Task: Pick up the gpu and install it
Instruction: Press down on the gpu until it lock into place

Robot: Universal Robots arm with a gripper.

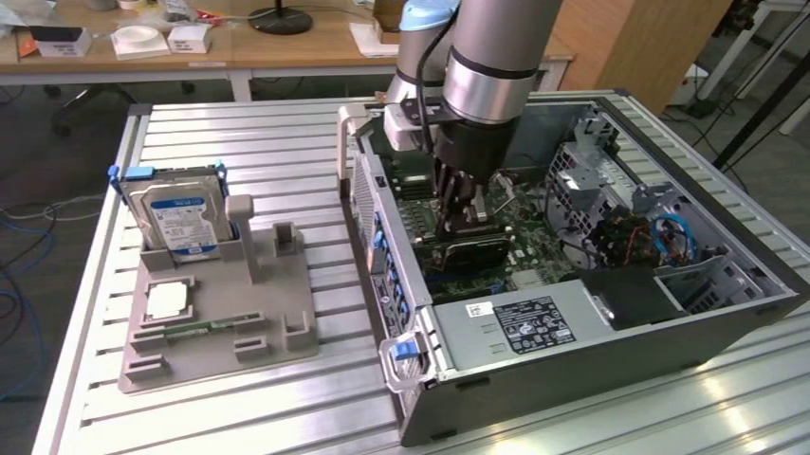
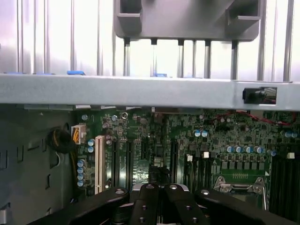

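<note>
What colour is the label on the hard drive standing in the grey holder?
Blue and white, on the silver hard drive; clearest in the exterior view.

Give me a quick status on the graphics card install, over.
End effector shut, down inside the open computer case. Gpu sits just below it over the motherboard; grip or seating unclear. Hard drive on the gray holder outside the case.

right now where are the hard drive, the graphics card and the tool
hard drive [image 1: 177, 220]: exterior view, on its blue-white label, standing in the grey holder.
graphics card [image 1: 471, 251]: exterior view, on its dark face, inside the computer case under the arm.
tool [image 2: 159, 188]: wrist view, between its shut black fingertips above the motherboard.
</note>
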